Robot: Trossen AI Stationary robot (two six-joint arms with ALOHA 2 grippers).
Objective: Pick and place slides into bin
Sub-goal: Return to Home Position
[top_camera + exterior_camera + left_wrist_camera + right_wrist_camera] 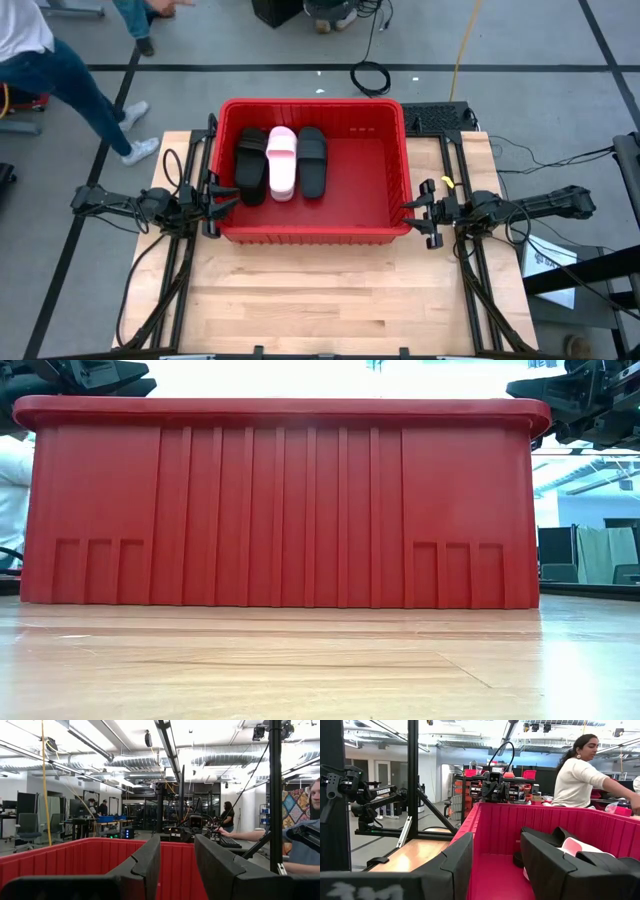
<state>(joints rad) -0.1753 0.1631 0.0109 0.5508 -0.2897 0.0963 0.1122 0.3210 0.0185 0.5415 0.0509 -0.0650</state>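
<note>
The red bin (310,103) stands on the wooden table, its ribbed near wall filling the low view (280,510). Slides lie in three spots side by side in the bin's left part, with these on top: a black one (251,165), a pale pink one (282,162) and another black one (313,160). They also show in the right wrist view (555,837). More slides lie beneath the left black one and the pink one. My left gripper (228,197) is open at the bin's left rim, fingers pointing toward the bin (177,865). My right gripper (410,213) is open at the bin's right rim (495,865). Both are empty.
Bare wooden table top (330,300) lies between the bin and the near edge. A person (60,70) walks on the floor beyond the far left corner, and another person (580,775) stands behind the bin. Cables (372,77) lie on the floor beyond the far edge.
</note>
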